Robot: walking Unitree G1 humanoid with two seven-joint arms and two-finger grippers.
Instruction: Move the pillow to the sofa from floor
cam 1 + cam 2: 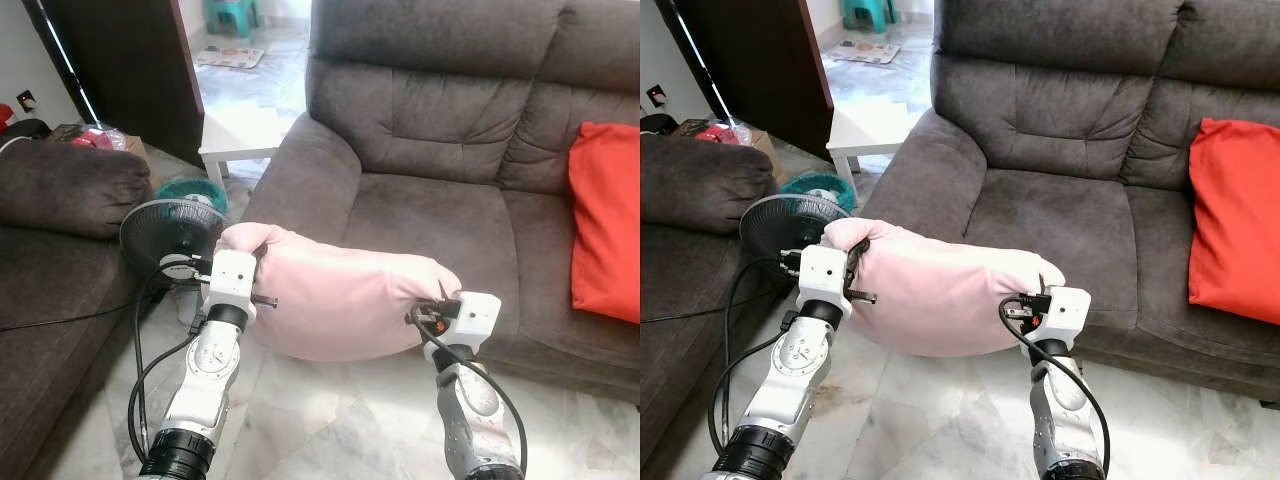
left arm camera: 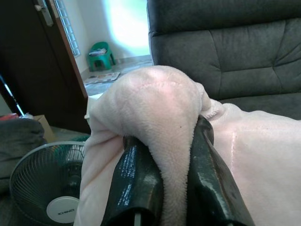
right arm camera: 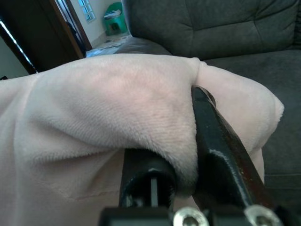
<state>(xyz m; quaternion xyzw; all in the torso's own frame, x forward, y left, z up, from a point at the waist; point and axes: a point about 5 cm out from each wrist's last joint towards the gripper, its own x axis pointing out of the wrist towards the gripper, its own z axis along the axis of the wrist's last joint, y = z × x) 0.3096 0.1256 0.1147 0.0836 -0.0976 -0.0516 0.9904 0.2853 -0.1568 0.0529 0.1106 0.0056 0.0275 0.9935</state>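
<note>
The pink pillow (image 1: 340,300) is held in the air between both pincers, just before the grey sofa (image 1: 440,200). The left pincer (image 2: 171,155) is clenched on one end, the right pincer (image 3: 188,141) on the other. A red cushion (image 1: 606,220) is seen on the seat beyond the right pincer.

The pillow (image 1: 340,300) at the centre of the frame is plain pale pink plush. Behind it, the sofa (image 1: 450,150) across the upper right is dark grey-brown, with a bright red-orange cushion (image 1: 608,220) at the right edge. The fan (image 1: 170,235) at middle left is black with a white hub. A white side table (image 1: 240,135) and a teal stool (image 1: 232,14) sit near the top. The floor (image 1: 330,420) along the bottom is mottled cream and grey. Both arms are silver with white wrist blocks and black cables.
</note>
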